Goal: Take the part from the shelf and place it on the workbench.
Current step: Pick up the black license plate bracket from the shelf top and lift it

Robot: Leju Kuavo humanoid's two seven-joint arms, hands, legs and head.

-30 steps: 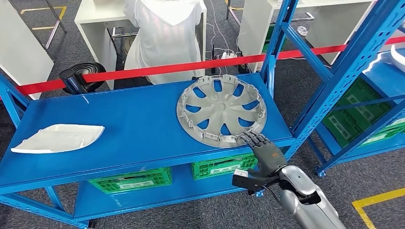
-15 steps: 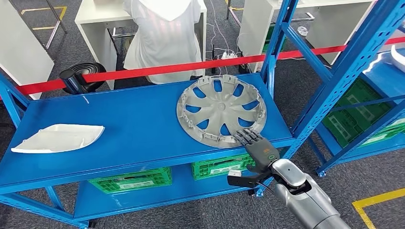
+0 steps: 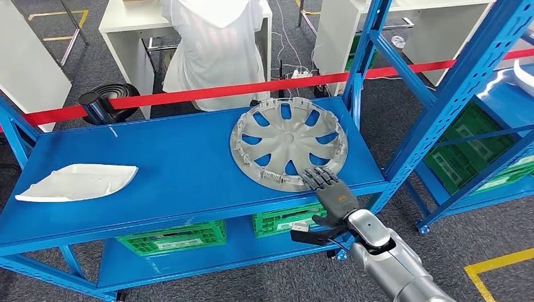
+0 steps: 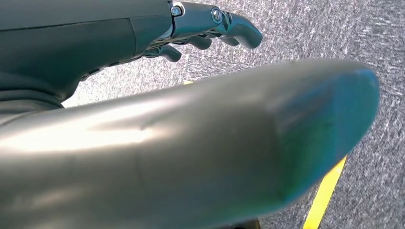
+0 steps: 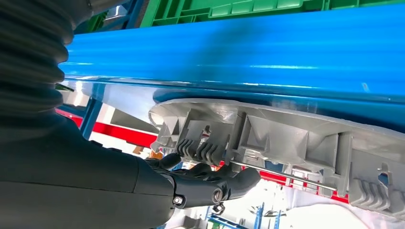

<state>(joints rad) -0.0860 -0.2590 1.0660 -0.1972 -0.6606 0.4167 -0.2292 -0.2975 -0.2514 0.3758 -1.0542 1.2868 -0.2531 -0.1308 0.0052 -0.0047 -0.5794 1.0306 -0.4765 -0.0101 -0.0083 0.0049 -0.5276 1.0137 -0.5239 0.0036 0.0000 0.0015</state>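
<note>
The part, a grey wheel cover [image 3: 286, 141], lies on the blue shelf [image 3: 176, 163] towards its right end. My right hand [image 3: 330, 192] reaches over the shelf's front edge; its fingertips rest on the cover's near rim and its thumb sticks out sideways below the edge. In the right wrist view the dark fingers [image 5: 200, 183] touch the ribbed clips on the rim of the wheel cover [image 5: 296, 138], without closing around it. My left hand [image 4: 200, 24] hangs over the grey carpet, fingers loosely apart and holding nothing.
A white moulded panel [image 3: 75, 181] lies at the shelf's left end. Green crates [image 3: 176, 236] stand on the lower level. A blue upright [image 3: 441, 94] rises to the right of my arm. Red tape [image 3: 208, 93] and a person in white [image 3: 214, 44] are behind the shelf.
My right hand has moved forward and left, further onto the wheel cover's near rim. The cover has shifted slightly to the left on the shelf.
</note>
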